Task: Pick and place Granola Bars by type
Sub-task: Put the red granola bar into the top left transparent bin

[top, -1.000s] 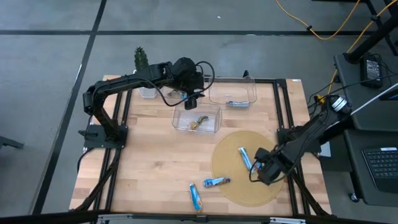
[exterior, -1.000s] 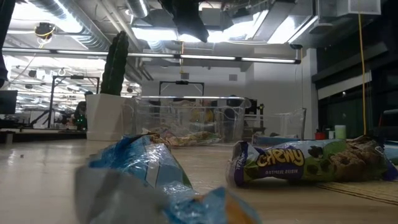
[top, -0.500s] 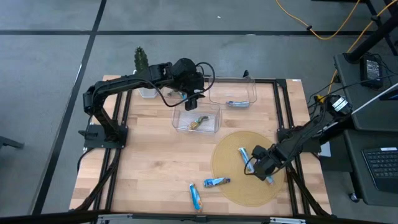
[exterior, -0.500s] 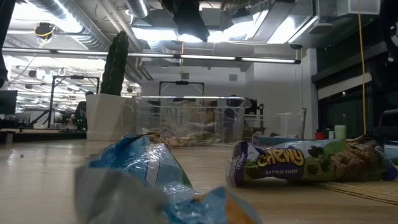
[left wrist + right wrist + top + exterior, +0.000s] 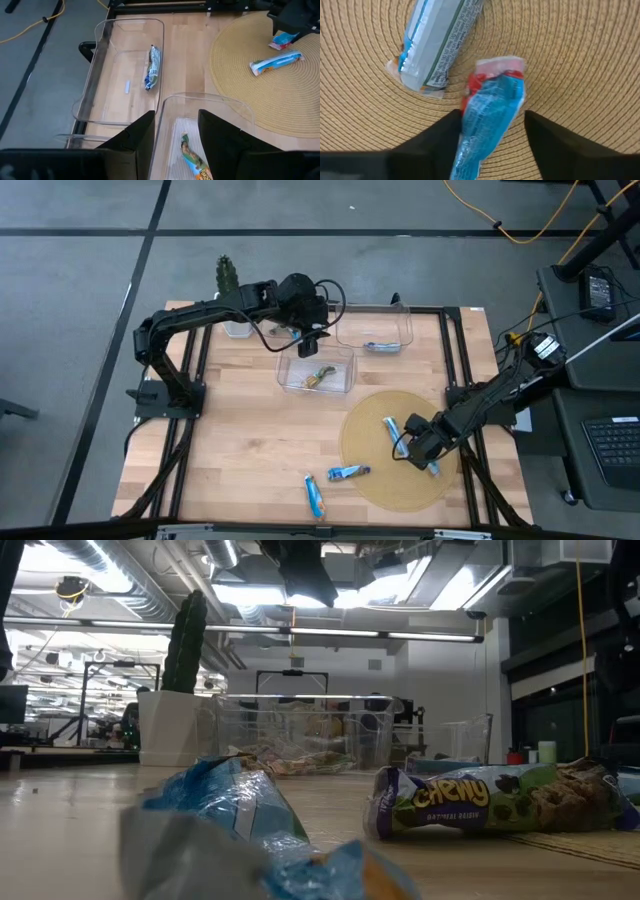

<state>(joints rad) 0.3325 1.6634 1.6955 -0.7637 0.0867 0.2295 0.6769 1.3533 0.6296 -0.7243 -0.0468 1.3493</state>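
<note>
The right gripper [image 5: 490,127] is set low over the round woven mat [image 5: 375,480], its fingers [image 5: 437,135] spread to either side of a blue and red bar [image 5: 490,107]; whether the pads already touch the wrapper cannot be told. Just beside it on the mat a pale blue bar [image 5: 437,37] is seen lying.

The left gripper [image 5: 175,132] is held with its fingers parted and nothing between them, above the near clear bin [image 5: 240,107], in which a greenish-gold bar [image 5: 192,160] lies. In the far clear bin [image 5: 100,65] a blue and green bar [image 5: 152,67] is seen.

Two more blue bars are found near the table's front: one [image 5: 348,472] at the mat's edge, one [image 5: 315,495] on the bare wooden table [image 5: 240,440].
</note>
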